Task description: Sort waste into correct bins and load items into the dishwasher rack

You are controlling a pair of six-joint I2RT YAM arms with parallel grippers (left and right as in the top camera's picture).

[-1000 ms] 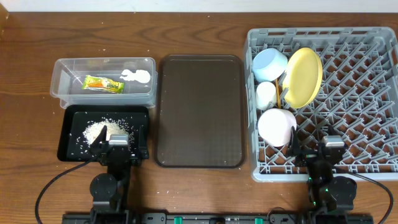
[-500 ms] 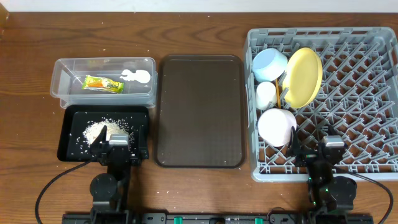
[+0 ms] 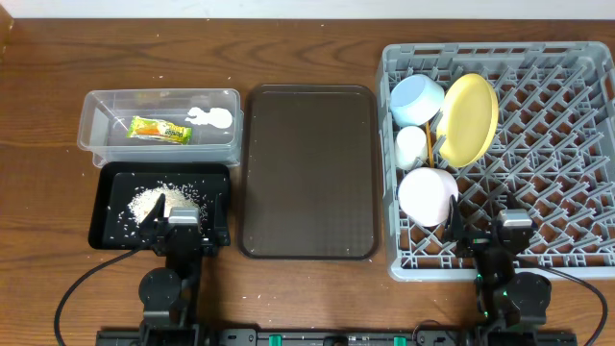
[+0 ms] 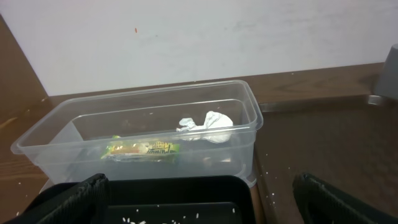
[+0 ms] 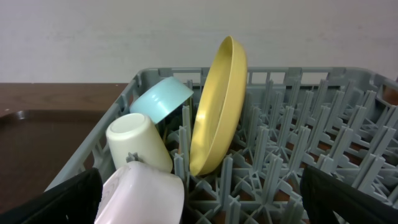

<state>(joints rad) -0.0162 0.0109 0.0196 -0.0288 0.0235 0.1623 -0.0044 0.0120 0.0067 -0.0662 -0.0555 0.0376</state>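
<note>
My left hand [image 4: 211, 202] spread wide, empty, at near edge of black tray [image 3: 219, 187] with rice [image 3: 154, 202]. Beyond it, clear box [image 4: 249, 112] holds wrapper [image 4: 144, 149] and tissue [image 4: 208, 127]. My right hand [image 5: 202, 202] equally wide, empty, at front edge of rack [image 3: 557, 144]. I see pink-white bowl [image 5: 143, 193], cup [image 5: 140, 140], blue bowl [image 5: 161, 99] and upright yellow plate [image 5: 221, 106] in rack's left side.

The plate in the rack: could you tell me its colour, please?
The plate is yellow; right wrist view shows it best.
</note>
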